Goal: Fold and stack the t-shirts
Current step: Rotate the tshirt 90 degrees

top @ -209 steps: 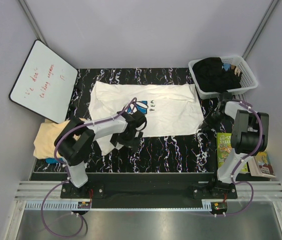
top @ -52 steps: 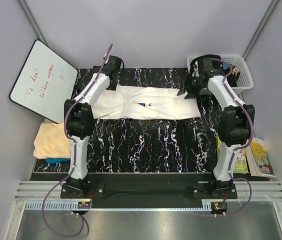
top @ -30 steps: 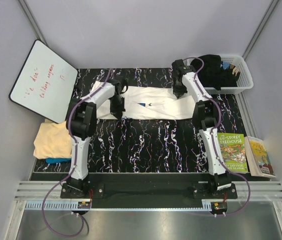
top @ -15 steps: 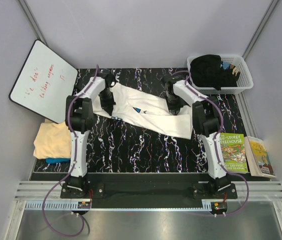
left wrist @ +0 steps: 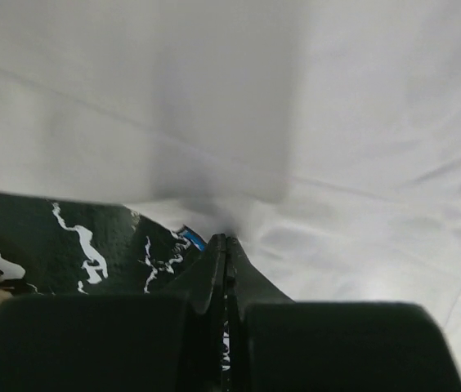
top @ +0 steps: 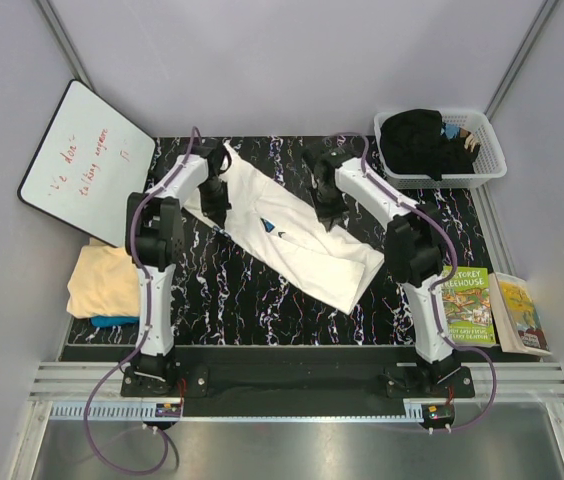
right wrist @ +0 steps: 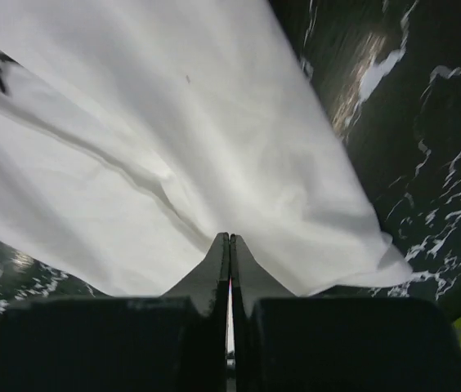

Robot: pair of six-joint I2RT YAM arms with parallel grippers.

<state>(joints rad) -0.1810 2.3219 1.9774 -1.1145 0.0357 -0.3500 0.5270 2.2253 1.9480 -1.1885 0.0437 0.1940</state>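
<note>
My left gripper [left wrist: 218, 242] and right gripper [right wrist: 230, 238] are both clamped on the white t-shirt [top: 307, 240], a long folded band slanting across the black marbled table [top: 252, 305], blue print [top: 268, 224] showing

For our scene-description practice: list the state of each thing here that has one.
white t-shirt: folded into a band, slantwise, pinched at both ends
left gripper: shut on the shirt
right gripper: shut on the shirt
peach t-shirt: lying atop a teal one
basket: holds dark clothes
</note>
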